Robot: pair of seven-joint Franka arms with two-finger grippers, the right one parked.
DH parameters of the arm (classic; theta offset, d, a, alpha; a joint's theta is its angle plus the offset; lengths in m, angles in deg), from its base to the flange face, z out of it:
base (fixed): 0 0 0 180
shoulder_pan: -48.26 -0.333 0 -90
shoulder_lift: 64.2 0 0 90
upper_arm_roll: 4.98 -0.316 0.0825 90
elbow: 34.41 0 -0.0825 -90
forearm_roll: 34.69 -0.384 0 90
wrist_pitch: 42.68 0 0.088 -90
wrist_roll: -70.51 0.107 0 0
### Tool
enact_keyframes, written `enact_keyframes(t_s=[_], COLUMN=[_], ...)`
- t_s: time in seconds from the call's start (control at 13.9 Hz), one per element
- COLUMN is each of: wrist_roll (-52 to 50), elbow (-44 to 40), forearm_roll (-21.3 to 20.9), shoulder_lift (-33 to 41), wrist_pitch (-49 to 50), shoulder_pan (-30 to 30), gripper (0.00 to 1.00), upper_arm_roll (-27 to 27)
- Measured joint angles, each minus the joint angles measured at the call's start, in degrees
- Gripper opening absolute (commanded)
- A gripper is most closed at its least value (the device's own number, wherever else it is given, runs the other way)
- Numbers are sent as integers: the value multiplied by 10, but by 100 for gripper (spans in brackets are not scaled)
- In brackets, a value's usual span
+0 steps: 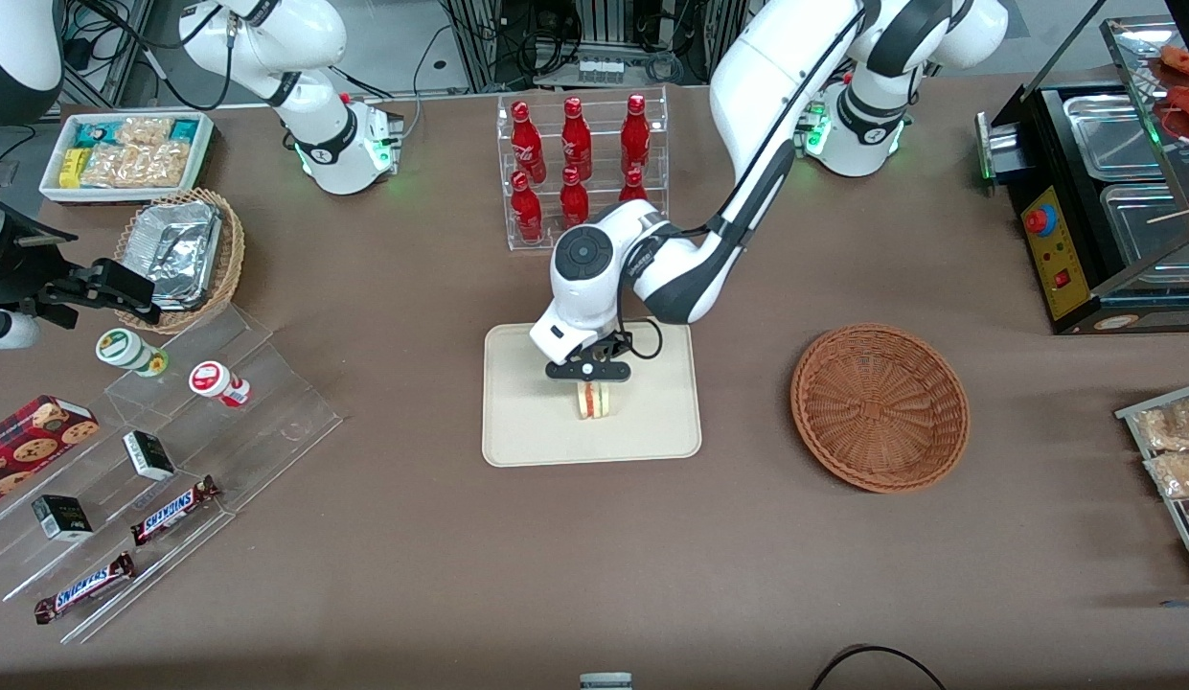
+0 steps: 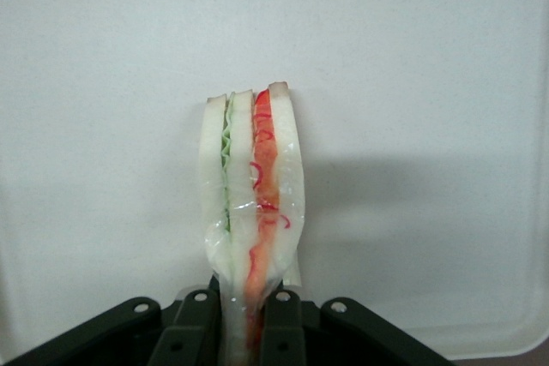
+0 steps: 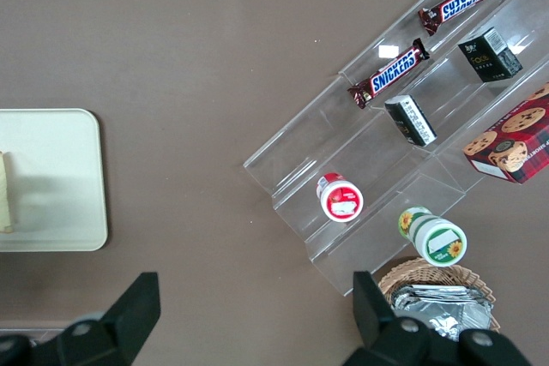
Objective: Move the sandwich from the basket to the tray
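The sandwich (image 1: pixel 595 401), a clear-wrapped white-bread wedge with red and green filling, stands upright over the middle of the cream tray (image 1: pixel 527 436). My left gripper (image 1: pixel 591 376) is directly above it, shut on its upper end. In the left wrist view the two black fingers (image 2: pixel 196 332) pinch the sandwich (image 2: pixel 253 169) between them, with the tray (image 2: pixel 429 126) filling the background. Its lower edge is at or just above the tray surface; I cannot tell if it touches. The reddish-brown basket (image 1: pixel 880 407) sits empty beside the tray, toward the working arm's end of the table.
A clear rack of red bottles (image 1: pixel 580 168) stands farther from the front camera than the tray. Toward the parked arm's end are an acrylic stepped display (image 1: pixel 220 422) with snack bars and a tan basket of foil containers (image 1: pixel 182 254). A black food warmer (image 1: pixel 1092 211) stands at the working arm's end.
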Motion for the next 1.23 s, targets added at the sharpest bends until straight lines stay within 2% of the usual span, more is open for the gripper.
enact_keyframes(t_s=[0.07,0.58,0.94,1.23], wrist_roll=[0,0,0,1], elbow=[0,-20,-25,-24], forearm_roll=[0,0,0,-1], shoulder_lift=[-4,14,104,184], wrist_pitch=[-1,-2,98,202], shoulder_pan=[1,2,-16,-73], gripper=[100,100,100,100], upper_arm_roll=[0,-3,-12,-14])
